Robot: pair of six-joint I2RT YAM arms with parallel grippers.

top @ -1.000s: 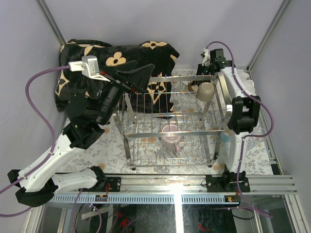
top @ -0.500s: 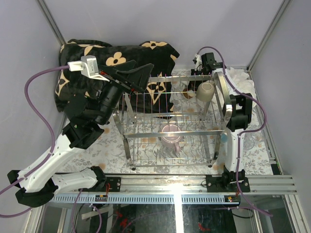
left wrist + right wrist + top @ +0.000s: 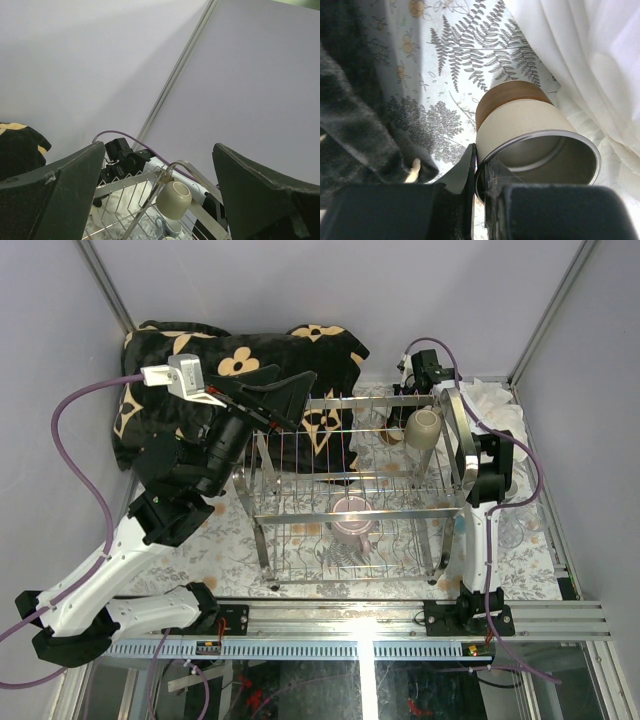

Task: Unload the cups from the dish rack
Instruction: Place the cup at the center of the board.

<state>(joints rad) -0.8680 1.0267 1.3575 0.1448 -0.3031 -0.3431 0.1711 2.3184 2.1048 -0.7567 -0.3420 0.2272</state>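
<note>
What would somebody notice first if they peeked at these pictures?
Probably the big shiny dish rack in the middle of the table, with a cream cup perched at its far right end and a pink mug lower down near the front. Then the black flowered blanket at the far left. Up close, the right gripper pinches the rim of a brown-bottomed cup.

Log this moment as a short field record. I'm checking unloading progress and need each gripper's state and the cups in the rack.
left gripper: open, empty, raised beside the dish rack
right gripper: shut on the rim of the brown-based cream cup, fern-print cloth below
in rack: beige cup tipped on a tine at the right end; pink mug lower down, near side
</note>
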